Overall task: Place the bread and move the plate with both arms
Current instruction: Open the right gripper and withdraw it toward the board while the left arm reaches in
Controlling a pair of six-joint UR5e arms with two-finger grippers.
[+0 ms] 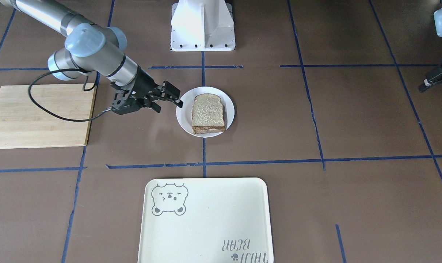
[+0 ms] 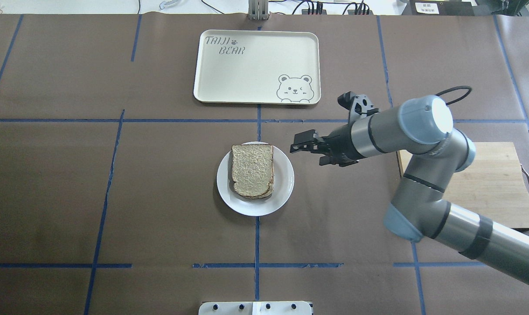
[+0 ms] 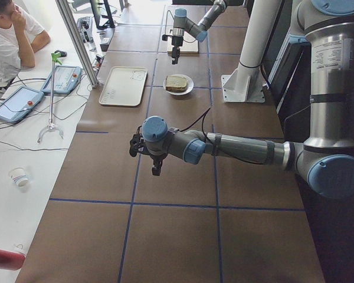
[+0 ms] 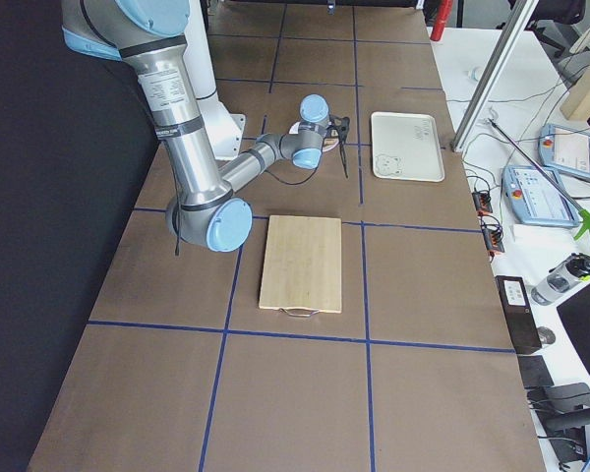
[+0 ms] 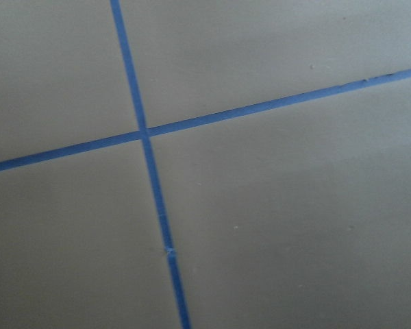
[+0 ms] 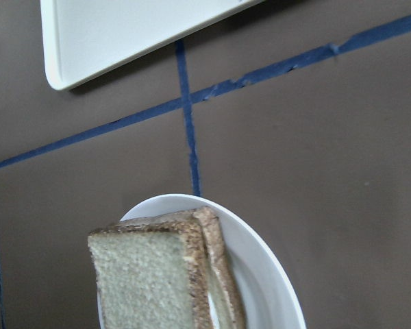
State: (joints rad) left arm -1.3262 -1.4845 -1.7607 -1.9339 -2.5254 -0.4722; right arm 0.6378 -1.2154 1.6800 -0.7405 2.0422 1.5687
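Note:
The bread [image 1: 208, 111] lies on top of a second slice on the small white plate [image 1: 184, 117] at the table's middle. It also shows in the overhead view [image 2: 252, 169] and the right wrist view [image 6: 147, 277], as does the plate [image 2: 284, 183] [image 6: 268, 291]. My right gripper [image 1: 168, 105] [image 2: 308, 155] is open and empty. It hovers just beside the plate's rim on the cutting-board side. My left gripper [image 3: 155, 170] hangs over bare table far from the plate. It is open. The left wrist view shows only table and tape.
A cream tray with a bear drawing [image 2: 255, 65] [image 1: 206, 219] lies in front of the plate. A wooden cutting board [image 2: 487, 183] [image 1: 38, 117] lies under the right arm. The white base block [image 1: 202, 25] stands behind the plate. A person [image 3: 12, 35] sits at the side.

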